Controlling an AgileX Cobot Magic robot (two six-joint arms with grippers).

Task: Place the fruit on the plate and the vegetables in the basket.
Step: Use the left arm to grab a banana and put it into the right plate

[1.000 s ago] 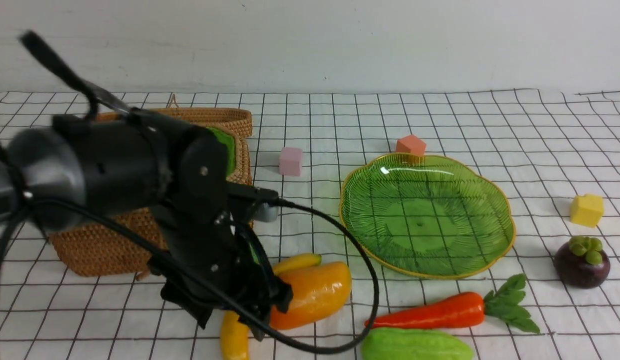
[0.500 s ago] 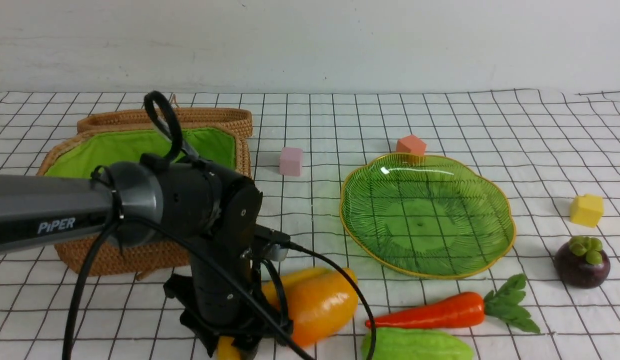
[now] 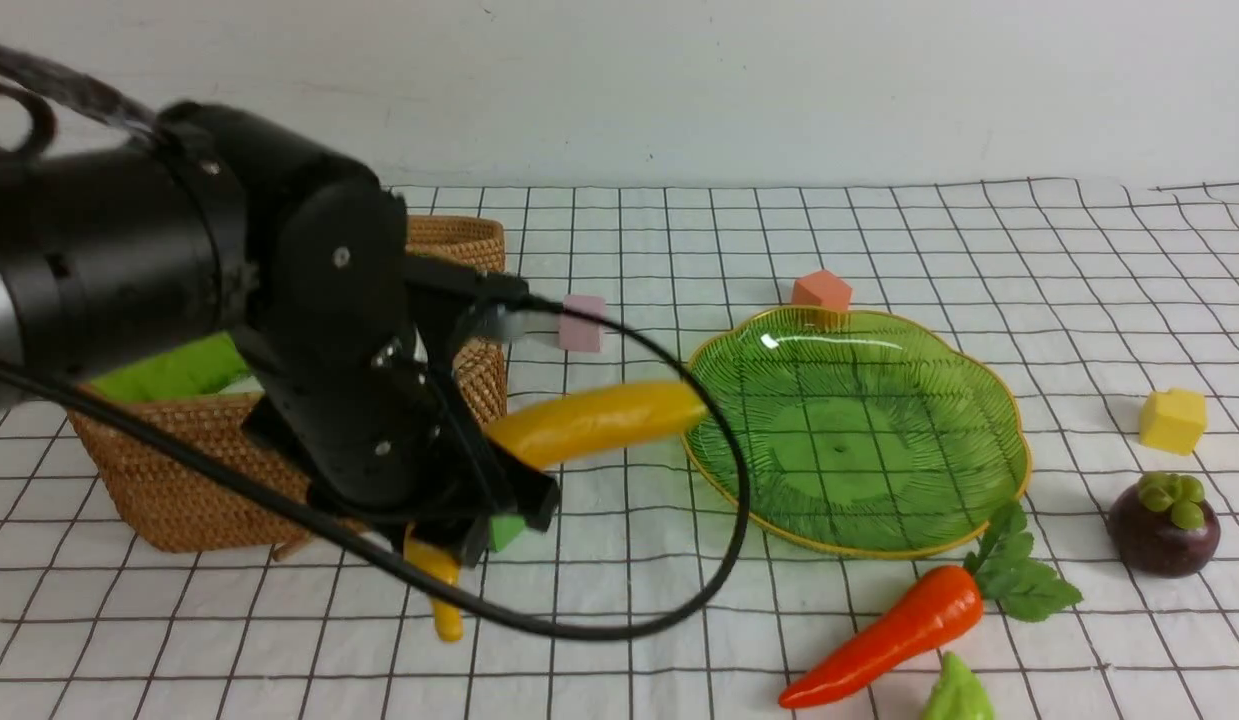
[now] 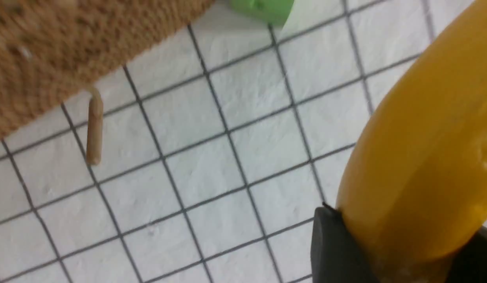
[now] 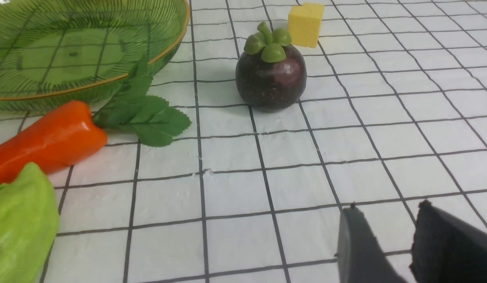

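Note:
My left gripper (image 3: 469, 520) is shut on the long yellow banana (image 3: 599, 420) and holds it above the cloth, between the wicker basket (image 3: 179, 490) and the green glass plate (image 3: 849, 430). The left wrist view shows the banana (image 4: 420, 157) clamped between the fingers (image 4: 329, 243). The purple mangosteen (image 3: 1164, 525) sits right of the plate. The carrot (image 3: 889, 635) lies tilted at the front, its leaves at the plate rim. The cucumber (image 3: 957, 692) is at the bottom edge. Mango and radish do not show. My right gripper (image 5: 386, 208) is slightly open and empty, near the mangosteen (image 5: 271, 76).
The basket lid (image 3: 459, 235) lies behind the basket. Loose cubes: pink (image 3: 582, 322), orange (image 3: 821, 290) behind the plate, yellow (image 3: 1172, 420) at the right, green (image 3: 504, 530) under my left gripper. My left arm's cable loops low towards the plate.
My left gripper closed on the banana and lifted it up towards the plate. The mango is gone from view. The carrot has swung to a tilt and the cucumber has shifted right.

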